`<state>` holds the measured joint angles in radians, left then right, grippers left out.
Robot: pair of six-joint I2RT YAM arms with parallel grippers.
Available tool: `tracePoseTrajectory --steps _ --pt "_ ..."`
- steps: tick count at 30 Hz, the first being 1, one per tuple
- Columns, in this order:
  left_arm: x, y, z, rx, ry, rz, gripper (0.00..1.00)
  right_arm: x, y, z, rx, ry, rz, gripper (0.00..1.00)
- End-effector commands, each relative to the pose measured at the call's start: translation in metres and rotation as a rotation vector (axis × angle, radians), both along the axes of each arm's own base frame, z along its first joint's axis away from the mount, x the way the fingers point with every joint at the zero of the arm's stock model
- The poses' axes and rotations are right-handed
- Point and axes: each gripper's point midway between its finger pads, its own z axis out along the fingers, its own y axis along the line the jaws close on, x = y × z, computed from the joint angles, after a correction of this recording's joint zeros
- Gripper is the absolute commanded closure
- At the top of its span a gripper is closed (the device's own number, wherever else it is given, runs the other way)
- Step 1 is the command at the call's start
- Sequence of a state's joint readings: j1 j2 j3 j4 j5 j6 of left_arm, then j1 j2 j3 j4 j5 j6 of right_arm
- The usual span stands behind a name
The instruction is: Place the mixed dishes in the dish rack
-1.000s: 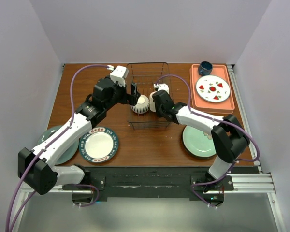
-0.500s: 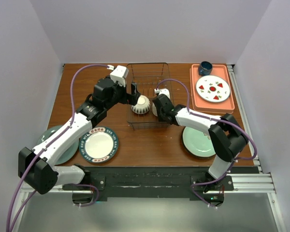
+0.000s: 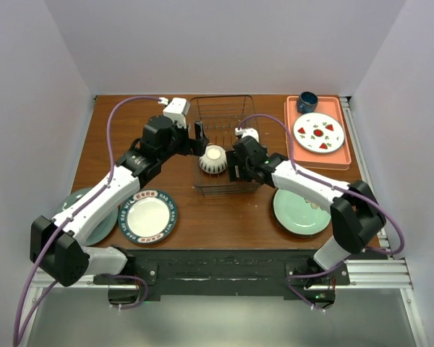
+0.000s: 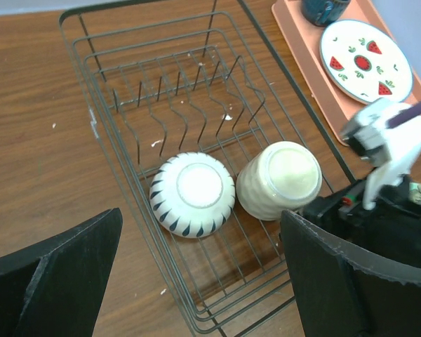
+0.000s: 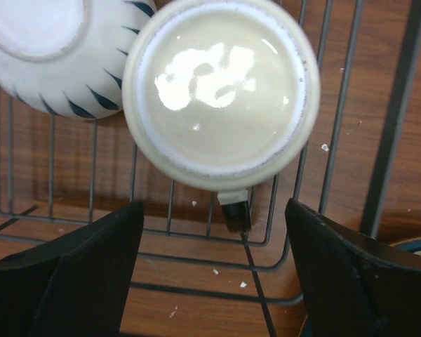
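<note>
The dark wire dish rack [image 3: 220, 97] [image 4: 91, 119] holds two upturned dishes side by side at its near end. One is the striped bowl [image 3: 213, 158] [image 4: 193, 193] [image 5: 42, 49]. The other is the cream mug [image 4: 281, 179] [image 5: 221, 88], its dark handle [image 5: 235, 210] pointing at my right gripper [image 5: 214, 235] [image 3: 236, 166]. That gripper hangs open just short of the mug, touching nothing. My left gripper [image 4: 200, 239] [image 3: 201, 137] is wide open above the rack's left side. A blue-rimmed white plate [image 3: 147, 215] and a green plate [image 3: 298, 211] lie on the table.
Another green plate [image 3: 78, 217] lies partly under the left arm. An orange tray [image 3: 304, 155] [image 4: 295, 42] at the back right carries a watermelon-patterned plate [image 3: 318, 132] [image 4: 365, 60] and a dark blue cup [image 3: 307, 101]. The rack's upright prongs [image 4: 182, 112] fill its far half.
My right gripper has opened and let go of the mug, which now stands upturned in the rack. The right arm has drawn back a little. The left gripper stays open.
</note>
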<state>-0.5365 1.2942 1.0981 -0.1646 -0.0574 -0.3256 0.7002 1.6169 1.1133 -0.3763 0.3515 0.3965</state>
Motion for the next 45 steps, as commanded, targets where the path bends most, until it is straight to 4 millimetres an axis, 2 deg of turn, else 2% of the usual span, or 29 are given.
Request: tracePoseTrajectory --steps 1,2,4,5,10,11,17,18,20,21,27,29,31,32,35,39,41,42,44,45 --pt "0.011 0.007 0.019 -0.037 0.007 0.083 0.0 0.003 0.007 0.057 0.094 -0.065 -0.012 0.06" --pt "0.01 0.008 0.02 -0.036 0.006 0.088 0.0 0.004 0.008 0.067 0.111 -0.081 -0.014 0.01" --pt "0.009 0.014 0.023 -0.032 -0.004 0.109 0.0 0.003 0.007 0.077 0.127 -0.084 -0.026 0.01" --pt "0.009 0.016 0.025 -0.039 -0.017 0.122 0.0 0.003 0.008 0.089 0.147 -0.101 -0.027 0.01" --pt "-0.001 0.023 0.033 -0.032 -0.07 0.108 0.0 -0.005 0.0 0.109 0.176 -0.105 -0.069 0.01" --pt "-0.003 0.026 0.029 -0.02 -0.057 0.113 0.0 -0.006 -0.007 0.117 0.179 -0.129 -0.094 0.01" --pt "-0.009 0.027 0.018 0.048 -0.017 0.076 0.0 -0.013 -0.044 0.127 0.195 -0.179 -0.235 0.01" --pt "-0.01 0.026 0.016 0.051 -0.013 0.066 0.0 -0.015 -0.059 0.13 0.186 -0.192 -0.295 0.01" --pt "-0.013 0.023 0.009 0.057 0.0 0.04 0.0 -0.017 -0.076 0.131 0.172 -0.198 -0.362 0.01" --pt "-0.016 0.018 0.006 0.054 0.003 0.001 0.0 -0.02 -0.094 0.132 0.176 -0.199 -0.441 0.02" --pt "-0.038 -0.021 -0.003 0.005 0.015 -0.267 0.0 -0.03 -0.165 0.092 0.138 -0.132 -0.699 0.02" --pt "-0.042 -0.031 0.0 -0.016 0.024 -0.325 0.0 -0.031 -0.192 0.091 0.126 -0.139 -0.776 0.01" --pt "-0.042 -0.037 0.0 -0.033 0.033 -0.351 0.0 -0.034 -0.211 0.093 0.12 -0.149 -0.807 0.01" --pt "-0.042 -0.04 0.002 -0.041 0.03 -0.365 0.0 -0.035 -0.228 0.091 0.114 -0.151 -0.857 0.01" --pt "-0.04 -0.045 0.001 -0.056 0.048 -0.372 0.0 -0.047 -0.251 0.075 0.11 -0.11 -0.909 0.01" --pt "-0.044 -0.054 0.002 -0.109 0.055 -0.406 0.0 -0.081 -0.27 0.046 0.078 -0.04 -0.988 0.01" --pt "-0.044 -0.057 0.003 -0.128 0.054 -0.415 0.0 -0.095 -0.271 0.045 0.101 -0.051 -1.016 0.01" --pt "-0.045 -0.058 0.002 -0.134 0.062 -0.415 0.0 -0.105 -0.269 0.034 0.116 -0.026 -1.03 0.01" --pt "-0.045 -0.059 0.0 -0.14 0.061 -0.418 0.0 -0.114 -0.264 0.024 0.15 -0.008 -1.043 0.01" --pt "-0.044 -0.059 0.001 -0.143 0.058 -0.414 0.0 -0.117 -0.254 0.016 0.203 0.018 -1.026 0.02"
